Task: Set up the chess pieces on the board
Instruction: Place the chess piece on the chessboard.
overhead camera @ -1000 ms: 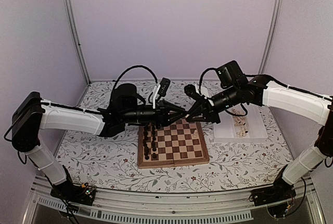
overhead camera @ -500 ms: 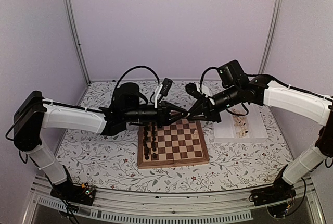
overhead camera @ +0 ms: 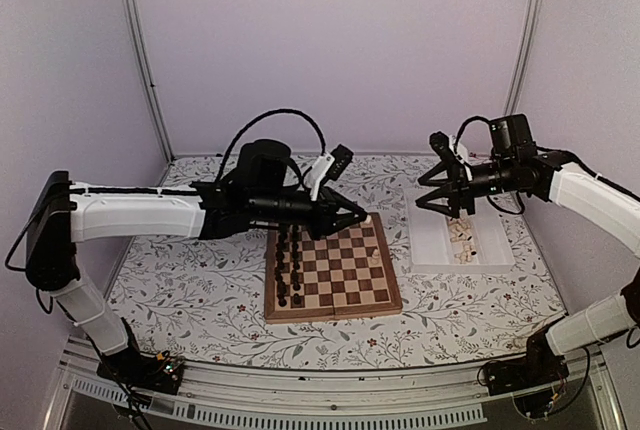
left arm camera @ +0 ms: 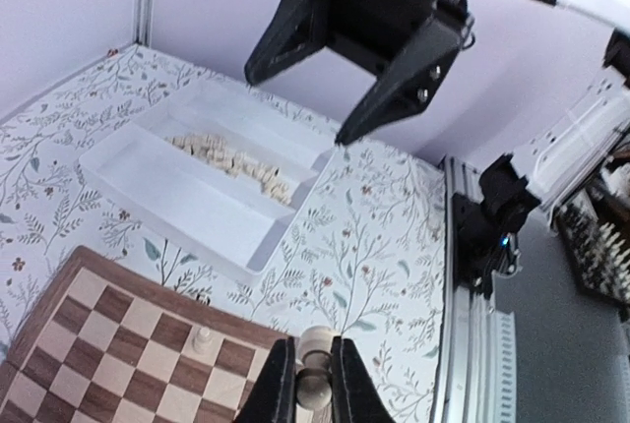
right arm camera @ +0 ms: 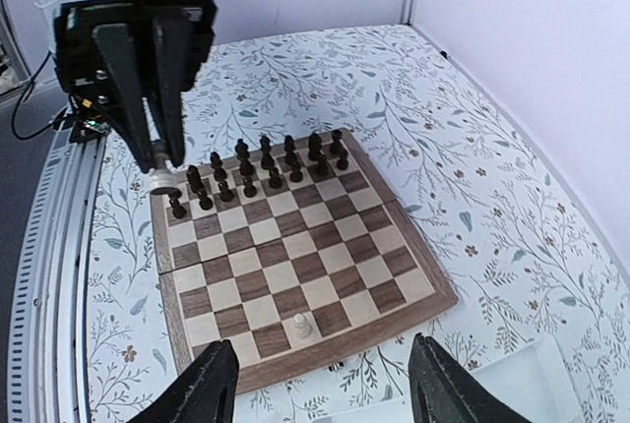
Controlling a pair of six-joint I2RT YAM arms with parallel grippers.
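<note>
Place: likely robot lab | cues: aluminium frame [overhead camera: 141, 50], plain enclosure walls [overhead camera: 330, 50]

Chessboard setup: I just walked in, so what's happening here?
The left gripper is shut on a pale cream chess piece above the far edge of the checkered wooden board. The right gripper hangs open over the white ridged tray of loose pale pieces. One pale pawn stands on the board; dark pieces line one side.
</note>
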